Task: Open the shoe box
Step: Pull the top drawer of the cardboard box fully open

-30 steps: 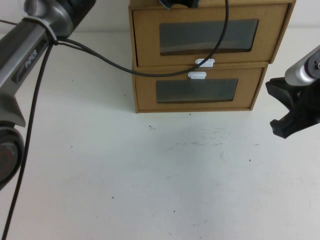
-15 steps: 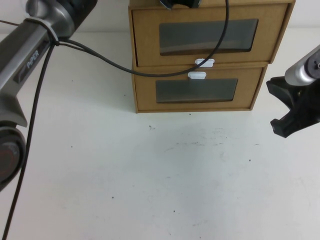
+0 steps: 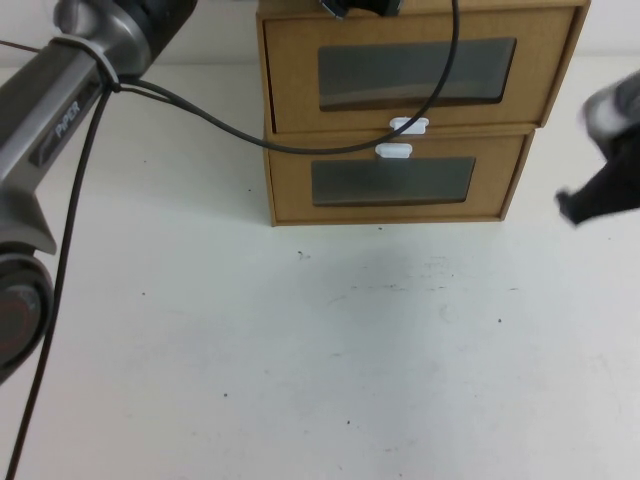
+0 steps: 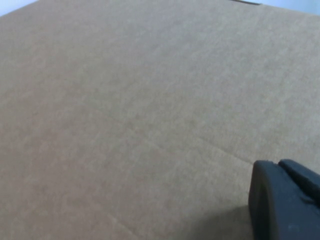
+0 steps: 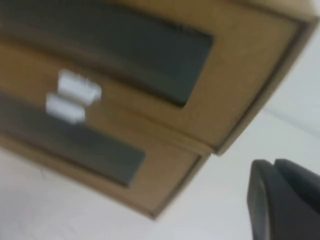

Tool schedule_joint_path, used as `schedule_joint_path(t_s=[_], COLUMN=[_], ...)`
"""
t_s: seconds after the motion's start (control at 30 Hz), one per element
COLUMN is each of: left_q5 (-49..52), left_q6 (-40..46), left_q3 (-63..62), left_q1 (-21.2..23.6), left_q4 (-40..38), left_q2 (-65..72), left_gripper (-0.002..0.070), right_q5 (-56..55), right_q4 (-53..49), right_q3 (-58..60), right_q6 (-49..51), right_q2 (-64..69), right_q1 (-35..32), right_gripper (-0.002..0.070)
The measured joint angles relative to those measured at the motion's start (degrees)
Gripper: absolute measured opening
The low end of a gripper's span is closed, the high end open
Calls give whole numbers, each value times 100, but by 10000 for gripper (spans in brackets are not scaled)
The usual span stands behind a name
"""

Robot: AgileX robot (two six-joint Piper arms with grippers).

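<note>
From above, two stacked boxes (image 3: 340, 120) sit unopened on the worktop (image 3: 300, 350), under the left hand (image 3: 360, 8) and left of the empty, fully closed right hand (image 3: 600, 195); the left wrist camera shows a box top (image 4: 125, 110) just below that hand, its grip impossible to tell; the right's shows the boxes (image 5: 150, 115) ahead.

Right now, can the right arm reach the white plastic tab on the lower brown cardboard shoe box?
Probably yes: the shut right gripper hangs right of the lower box, bare table before the tab. The left gripper is over the upper box, out of the way.
</note>
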Motion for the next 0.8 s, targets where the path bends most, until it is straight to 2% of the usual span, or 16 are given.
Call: schedule_joint_path(t_s=[0.17,0.27,0.47,0.57,0.63,0.7,0.8], left_q5=[-4,-4,-4,-13,-13,-13,-13], left_q6=[0,0,0,0,0,0,0], left_q3=[0,0,0,0,0,0,0], left_q1=[-12,-12,-12,-12,-12,-12,-12], left_q4=[0,0,0,0,0,0,0], left_q2=[0,0,0,0,0,0,0], left_gripper=[-7,-7,-7,-7,-7,-7,-7], right_q5=[-101,-114,47,-71,-140,-232,-331], right_q4=[1128,1297,1312,1322,1322,1259,519], right_q3=[0,0,0,0,0,-11,-21], right_q6=[-3996,-5353,-6929,-6981,-6630,-5948,-4261], right_q2=[407,574,713,713,713,713,713], right_q1=[372,639,896,901,879,879,879], right_gripper=[-19,-19,-19,-19,-19,-19,-19])
